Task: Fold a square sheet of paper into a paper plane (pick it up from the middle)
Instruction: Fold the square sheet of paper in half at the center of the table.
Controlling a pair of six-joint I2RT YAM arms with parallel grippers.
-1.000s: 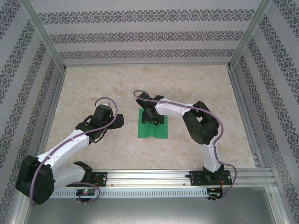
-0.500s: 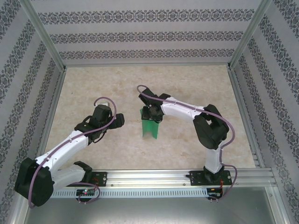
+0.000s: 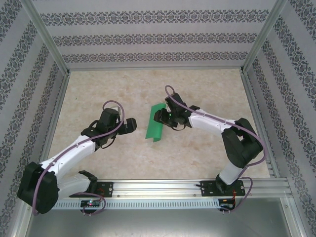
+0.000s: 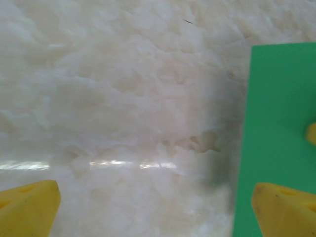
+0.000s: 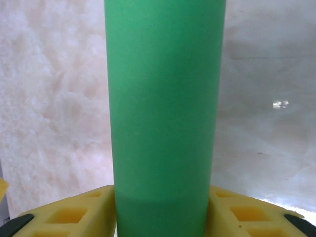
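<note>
The square sheet of paper (image 3: 156,123) is bright green and hangs off the table, bowed into a narrow curl. My right gripper (image 3: 164,117) is shut on its middle. In the right wrist view the sheet (image 5: 165,98) runs straight up between the two yellow fingers (image 5: 64,215), squeezed on both sides. My left gripper (image 3: 129,126) sits just left of the sheet, raised over the table, open and holding nothing. In the left wrist view the sheet's flat face (image 4: 279,123) stands at the right, beside the right one of the left gripper's (image 4: 157,210) wide-apart yellow fingertips (image 4: 284,207).
The beige marble-patterned tabletop (image 3: 197,153) is walled by patterned panels with metal posts (image 3: 47,37). An aluminium rail (image 3: 163,187) carries both arm bases at the near edge. The right arm's elbow (image 3: 242,143) juts over the right half of the table.
The right gripper closed on the flat sheet and lifted it almost straight up, so it now hangs curled. The left gripper edged closer to the sheet.
</note>
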